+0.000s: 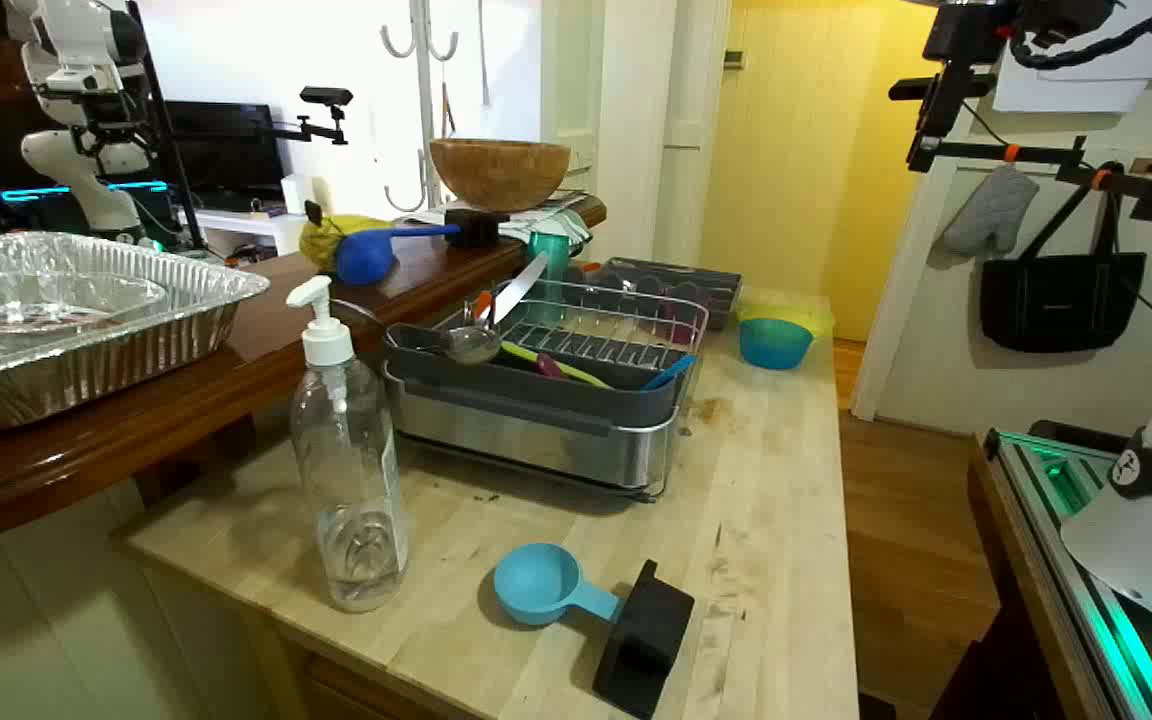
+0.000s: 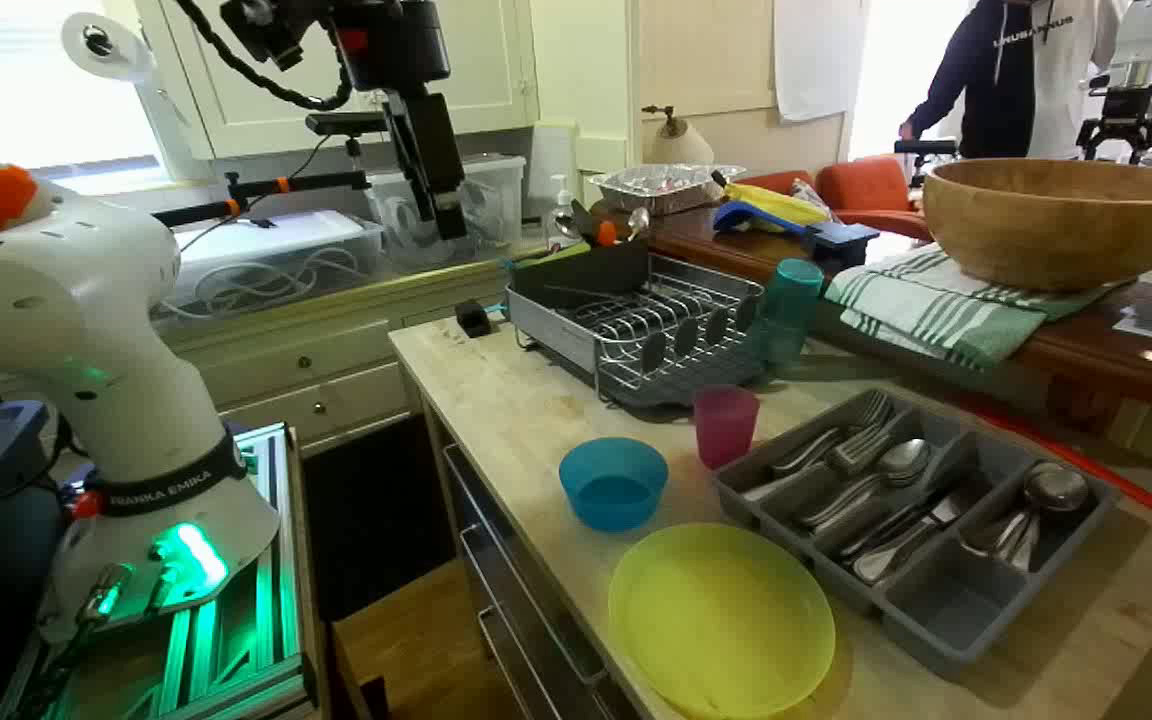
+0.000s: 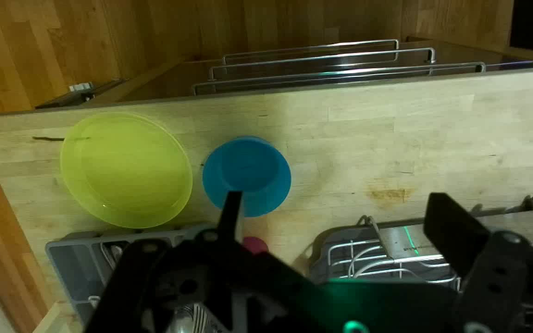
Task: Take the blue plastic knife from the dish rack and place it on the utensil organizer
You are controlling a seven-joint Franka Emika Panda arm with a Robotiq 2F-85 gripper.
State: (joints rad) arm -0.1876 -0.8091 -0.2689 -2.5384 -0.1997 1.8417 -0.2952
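The dish rack stands on the wooden counter. It also shows in an exterior view and partly in the wrist view. The blue plastic knife lies in the rack's dark utensil caddy with one light-blue end sticking up; the rest is hidden. The utensil organizer is a grey divided tray holding metal cutlery; part shows in the wrist view. My gripper is open and empty, high above the counter. It appears in both exterior views, apart from the rack.
A blue bowl, yellow plate and pink cup stand near the organizer. A teal cup stands against the rack. A soap bottle and blue scoop with black block are at the other end.
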